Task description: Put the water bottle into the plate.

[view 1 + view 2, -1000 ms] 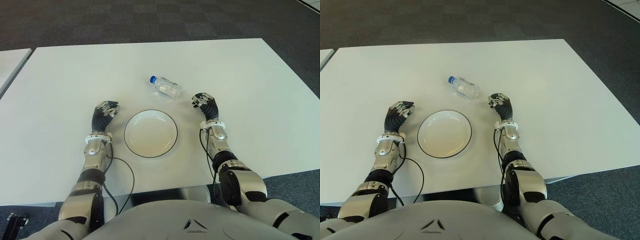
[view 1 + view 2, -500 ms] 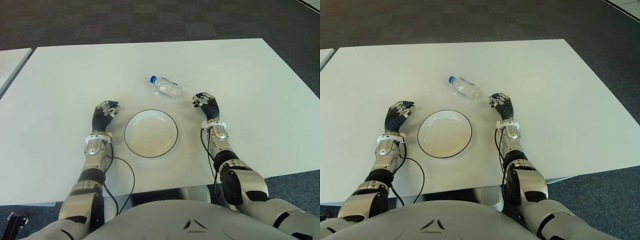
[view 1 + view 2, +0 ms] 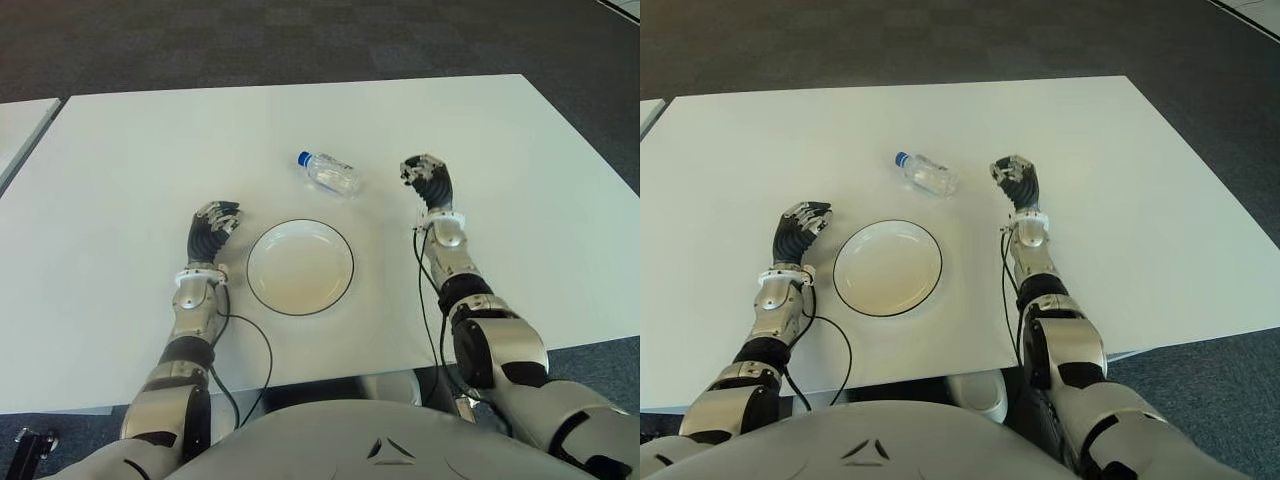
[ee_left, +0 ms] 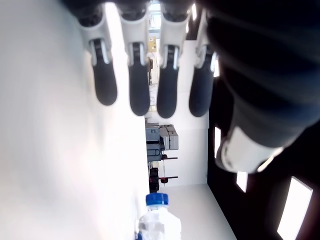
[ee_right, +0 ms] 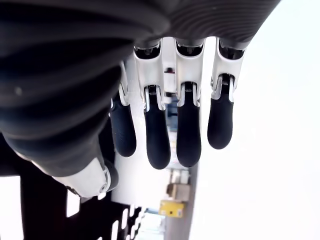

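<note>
Looking down through the head camera, I am seeing the small clear plastic water bottle with a blue cap [image 3: 329, 172] lying on its side on the white counter [image 3: 130, 170], its cap end pointing toward the robot's left and away from the body. It is lying outside the round white plate with a thin dark rim [image 3: 299, 267], just beyond the plate's far edge and apart from it. The plate is holding nothing; I am seeing only its bare white inside.

The right hand [image 3: 428, 179] is showing to the right of the bottle, close to it but not touching, with a clear strip of counter between them. In its own wrist view the fingers [image 5: 158, 141] are hanging loosely curved with nothing between them, so I am reading this hand as released and empty.

The left hand [image 3: 212, 227] is showing just to the left of the plate. Its wrist view is giving me four relaxed fingers [image 4: 137, 85] gripping nothing, with the bottle farther off beyond them. A black cable [image 3: 252, 352] is looping over the counter beside the left forearm.
</note>
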